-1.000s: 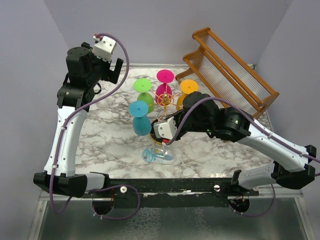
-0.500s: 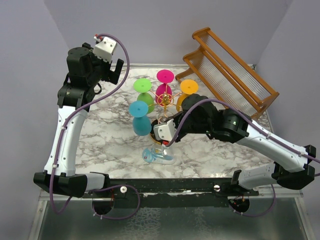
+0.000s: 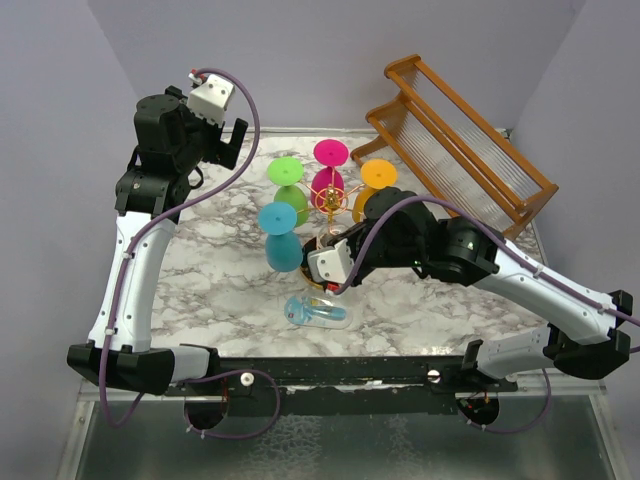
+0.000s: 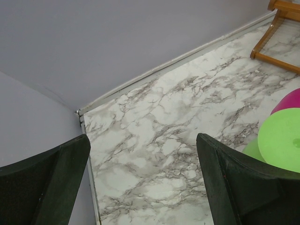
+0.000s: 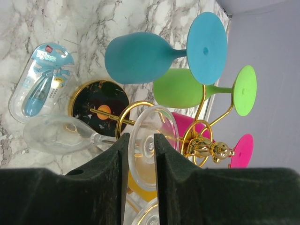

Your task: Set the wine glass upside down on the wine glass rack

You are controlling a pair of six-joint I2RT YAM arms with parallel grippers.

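My right gripper point(image 5: 141, 140) is opening at the round foot of the clear wine glass point(image 5: 56, 136). The glass lies sideways in the right wrist view, with its bowl over the rack's black gold-rimmed base point(image 5: 110, 93) and its foot next to a gold ring arm point(image 5: 123, 117). I cannot tell whether the stem sits inside the ring. The gold wire rack point(image 3: 328, 200) holds a blue glass point(image 5: 140, 56), a green glass point(image 5: 180, 89), a pink one point(image 5: 241, 150) and an orange one point(image 3: 377, 175). The right gripper point(image 3: 335, 272) is at the rack's near side. My left gripper point(image 3: 228, 140) is open and empty at the far left, which also shows in the left wrist view point(image 4: 142, 150).
A blue packaged item point(image 3: 318, 312) lies on the marble table just in front of the rack. A large brown wooden slatted rack point(image 3: 460, 140) stands at the back right. The rim of another clear glass foot point(image 5: 150, 213) shows under my right fingers.
My right gripper with the clear glass has shifted very slightly beside the rack. The left arm has not moved.
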